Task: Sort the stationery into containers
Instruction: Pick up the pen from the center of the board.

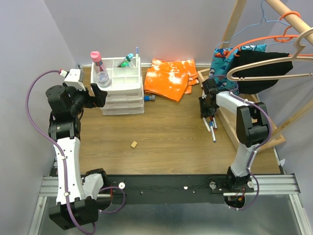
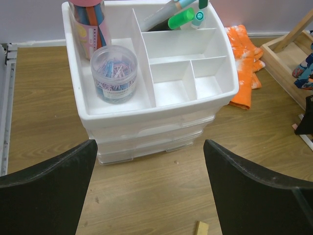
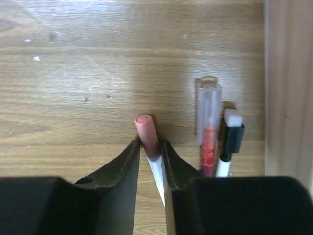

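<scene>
No writing can be read anywhere; the round clear jar of paper clips (image 2: 114, 73), in the left compartment of the white drawer unit (image 2: 146, 125), wears a label band whose print is too small to make out; the tall bottle (image 2: 90, 27) behind the jar shows fine ruler-like ticks, numbers illegible.

The left pincer (image 2: 149, 147) holds its fingers spread wide before the white drawer unit (image 2: 161, 117) on the wooden counter (image 2: 39, 98). Its divided top tray holds a clear tub of paper clips (image 2: 114, 73) at the left and a green-capped marker (image 2: 180, 18) at the back. An orange cloth (image 2: 242, 54) lies just to the right of the unit.
</scene>
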`<action>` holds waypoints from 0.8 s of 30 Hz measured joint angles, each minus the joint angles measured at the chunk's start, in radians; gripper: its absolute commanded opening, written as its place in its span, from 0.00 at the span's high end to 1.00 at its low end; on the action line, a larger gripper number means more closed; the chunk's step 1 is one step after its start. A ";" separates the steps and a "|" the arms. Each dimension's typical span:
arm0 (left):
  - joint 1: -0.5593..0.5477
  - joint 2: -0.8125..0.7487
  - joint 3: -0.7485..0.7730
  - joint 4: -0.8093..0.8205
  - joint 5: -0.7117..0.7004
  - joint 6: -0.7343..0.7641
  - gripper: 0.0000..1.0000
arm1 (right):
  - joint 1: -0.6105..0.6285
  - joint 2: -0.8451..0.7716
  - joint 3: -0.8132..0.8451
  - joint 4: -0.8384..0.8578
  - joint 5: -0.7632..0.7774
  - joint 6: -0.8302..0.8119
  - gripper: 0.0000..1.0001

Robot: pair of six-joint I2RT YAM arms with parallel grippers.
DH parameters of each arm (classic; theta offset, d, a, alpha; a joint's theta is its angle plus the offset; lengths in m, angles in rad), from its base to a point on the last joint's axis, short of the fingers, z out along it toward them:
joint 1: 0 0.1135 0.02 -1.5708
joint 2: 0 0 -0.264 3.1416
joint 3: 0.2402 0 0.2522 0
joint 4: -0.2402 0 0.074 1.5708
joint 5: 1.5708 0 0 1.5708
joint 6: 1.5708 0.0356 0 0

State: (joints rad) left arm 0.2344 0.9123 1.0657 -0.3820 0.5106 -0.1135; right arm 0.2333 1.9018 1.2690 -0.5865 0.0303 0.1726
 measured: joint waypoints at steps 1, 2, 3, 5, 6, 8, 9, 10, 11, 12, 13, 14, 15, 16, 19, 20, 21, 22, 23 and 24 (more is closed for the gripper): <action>0.000 0.000 0.000 0.000 0.000 0.000 0.01 | 0.000 0.000 0.001 0.000 -0.006 -0.002 0.73; 0.000 0.000 0.000 0.000 0.000 0.000 0.01 | 0.000 0.000 0.001 0.000 -0.015 -0.006 0.73; 0.000 0.000 0.000 0.000 0.000 0.000 0.01 | 0.000 0.000 0.001 0.000 -0.020 -0.010 0.73; 0.000 0.000 -0.001 0.000 0.000 0.000 0.01 | 0.000 0.000 0.001 0.000 -0.023 -0.016 0.70; 0.000 0.000 -0.001 0.000 0.000 0.000 0.01 | 0.000 0.001 0.001 0.000 -0.022 -0.019 0.69; 0.001 0.000 -0.002 0.000 0.000 0.000 0.01 | 0.000 0.001 0.001 0.000 -0.020 -0.028 0.69; 0.002 0.000 -0.002 0.000 0.000 0.000 0.01 | 0.000 0.002 0.001 0.000 -0.018 -0.035 0.71; 0.002 0.000 -0.002 0.000 0.000 0.000 0.01 | 0.000 0.002 0.001 0.000 -0.014 -0.042 0.77; 0.002 0.000 -0.002 0.000 0.000 0.000 0.01 | 0.001 0.002 0.001 0.000 -0.013 -0.050 0.81; 0.002 0.000 -0.002 0.000 0.000 0.000 0.01 | 0.001 0.002 0.001 0.000 -0.013 -0.060 0.83; 0.002 0.000 -0.002 0.000 0.000 0.000 0.01 | 0.001 0.002 0.001 0.001 -0.013 -0.064 0.88; 0.002 0.000 -0.002 0.000 0.000 0.000 0.01 | 0.001 0.002 0.002 0.000 -0.016 -0.069 0.89; 0.002 0.000 -0.002 0.000 0.000 0.000 0.01 | 0.002 0.002 0.006 -0.003 -0.032 -0.074 0.90; 0.002 0.000 -0.002 0.000 0.000 0.000 0.01 | 0.004 0.003 0.013 -0.009 -0.044 -0.074 0.92; 0.002 0.000 -0.002 -0.002 0.000 0.001 0.01 | 0.016 0.010 0.054 -0.036 -0.116 -0.063 0.94; 0.002 0.000 -0.002 -0.002 0.000 0.004 0.01 | 0.029 0.010 0.073 -0.045 -0.140 -0.058 0.95; 0.002 0.000 0.000 -0.004 0.000 0.008 0.01 | 0.045 0.009 0.097 -0.051 -0.163 -0.053 0.96; 0.002 0.001 0.002 -0.005 0.000 0.010 0.01 | 0.065 0.008 0.124 -0.052 -0.188 -0.048 0.97; 0.002 0.002 0.004 -0.006 0.000 0.013 0.01 | 0.091 0.005 0.159 -0.058 -0.212 -0.041 0.97; 0.002 0.003 0.007 -0.006 -0.001 0.015 0.01 | 0.121 0.002 0.194 -0.057 -0.235 -0.036 0.97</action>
State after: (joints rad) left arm 0.2363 0.9150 1.0729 -0.3882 0.5098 -0.0982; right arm 0.3538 1.9041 1.4628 -0.6434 -0.2050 0.1364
